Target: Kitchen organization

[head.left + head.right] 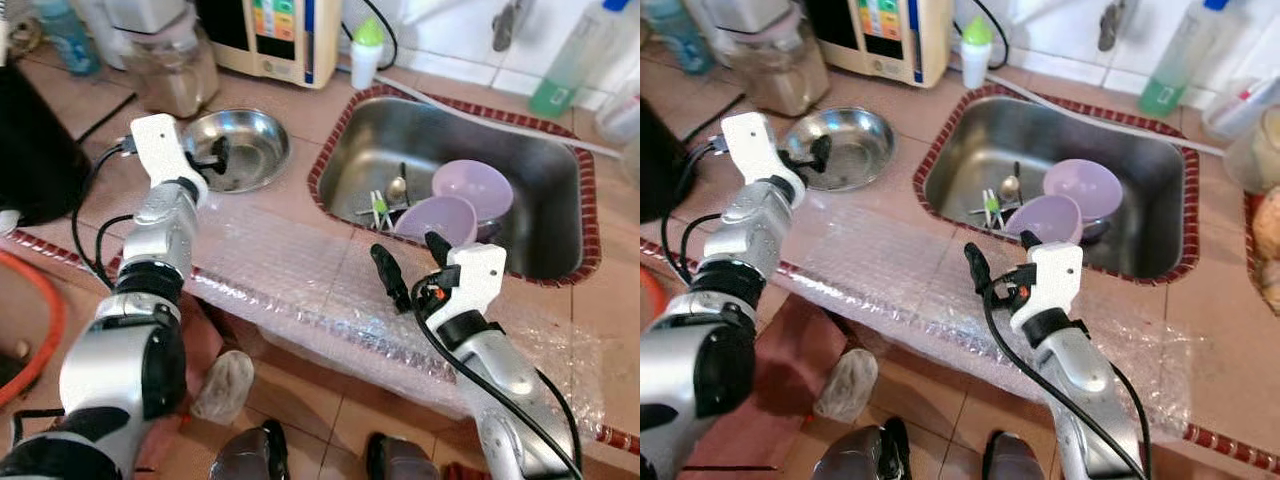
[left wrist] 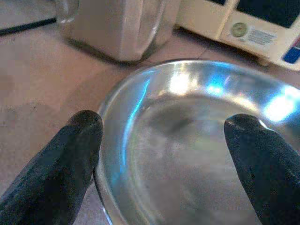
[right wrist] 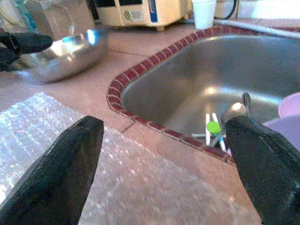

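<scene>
A shiny steel bowl point(image 1: 250, 140) sits on the tiled counter, left of the sink point(image 1: 345, 140). My left gripper point(image 1: 214, 160) is at the bowl's near-left rim and is open: one finger point(image 2: 61, 173) is outside the rim, the other point(image 2: 262, 164) over the inside. Two purple bowls point(image 1: 472, 185) point(image 1: 437, 218) and some cutlery point(image 1: 385, 205) lie in the sink. My right gripper point(image 1: 412, 262) hovers open over the bubble wrap point(image 1: 290, 265) by the sink's front edge, holding nothing.
At the back of the counter stand a cream appliance point(image 1: 270, 35), a blender jar point(image 1: 175, 65), a white bottle with a green cap point(image 1: 367, 50) and a green bottle point(image 1: 560, 80). A black appliance point(image 1: 30, 140) stands at the left. Bubble wrap overhangs the counter's front edge.
</scene>
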Tool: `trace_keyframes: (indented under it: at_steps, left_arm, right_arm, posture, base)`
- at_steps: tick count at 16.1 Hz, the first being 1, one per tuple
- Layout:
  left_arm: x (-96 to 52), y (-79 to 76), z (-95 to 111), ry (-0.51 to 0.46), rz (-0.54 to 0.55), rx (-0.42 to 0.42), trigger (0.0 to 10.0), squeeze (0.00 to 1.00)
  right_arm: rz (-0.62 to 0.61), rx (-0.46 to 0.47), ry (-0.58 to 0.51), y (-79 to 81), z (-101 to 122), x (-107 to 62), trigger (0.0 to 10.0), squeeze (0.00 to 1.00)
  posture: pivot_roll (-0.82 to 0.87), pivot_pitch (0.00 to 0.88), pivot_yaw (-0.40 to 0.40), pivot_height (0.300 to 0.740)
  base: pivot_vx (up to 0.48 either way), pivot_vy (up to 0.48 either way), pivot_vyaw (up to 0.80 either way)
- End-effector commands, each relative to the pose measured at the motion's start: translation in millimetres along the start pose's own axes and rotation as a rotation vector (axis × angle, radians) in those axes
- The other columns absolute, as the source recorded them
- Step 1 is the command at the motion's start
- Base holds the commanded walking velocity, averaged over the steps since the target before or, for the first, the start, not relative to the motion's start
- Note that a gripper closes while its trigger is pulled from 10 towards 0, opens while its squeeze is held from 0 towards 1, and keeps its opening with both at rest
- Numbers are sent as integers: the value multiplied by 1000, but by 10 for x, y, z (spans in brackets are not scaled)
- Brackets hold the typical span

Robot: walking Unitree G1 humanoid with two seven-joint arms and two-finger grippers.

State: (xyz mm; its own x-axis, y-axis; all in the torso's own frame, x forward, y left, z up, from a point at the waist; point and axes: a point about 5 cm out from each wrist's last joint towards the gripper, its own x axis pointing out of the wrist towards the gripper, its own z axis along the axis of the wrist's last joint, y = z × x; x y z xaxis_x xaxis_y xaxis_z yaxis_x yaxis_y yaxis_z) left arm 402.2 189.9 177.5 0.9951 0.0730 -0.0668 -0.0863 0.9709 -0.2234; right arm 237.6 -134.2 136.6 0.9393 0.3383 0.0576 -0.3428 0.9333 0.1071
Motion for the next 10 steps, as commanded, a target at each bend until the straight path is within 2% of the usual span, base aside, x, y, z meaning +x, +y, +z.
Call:
trace_keyframes:
  at_steps: [1, 5, 10]
  left_arm:
    - [10, 50, -26, 36, 32, -26, 10000, 0]
    - [35, 72, -29, 63, 65, -76, 10000, 0]
    - [32, 61, -49, 71, 44, -50, 10000, 0]
  right_arm:
    - [14, 9, 4, 51, 32, -18, 10000, 0]
    - [20, 8, 22, 76, 76, -32, 10000, 0]
    - [29, 8, 27, 80, 77, 10, 10000, 0]
  posture:
    - [-220, 219, 55, 740]
    - [-235, 220, 55, 740]
    - [-220, 211, 49, 740]
  base:
    - [0, 0, 0]
    - [0, 0, 0]
    - [0, 0, 0]
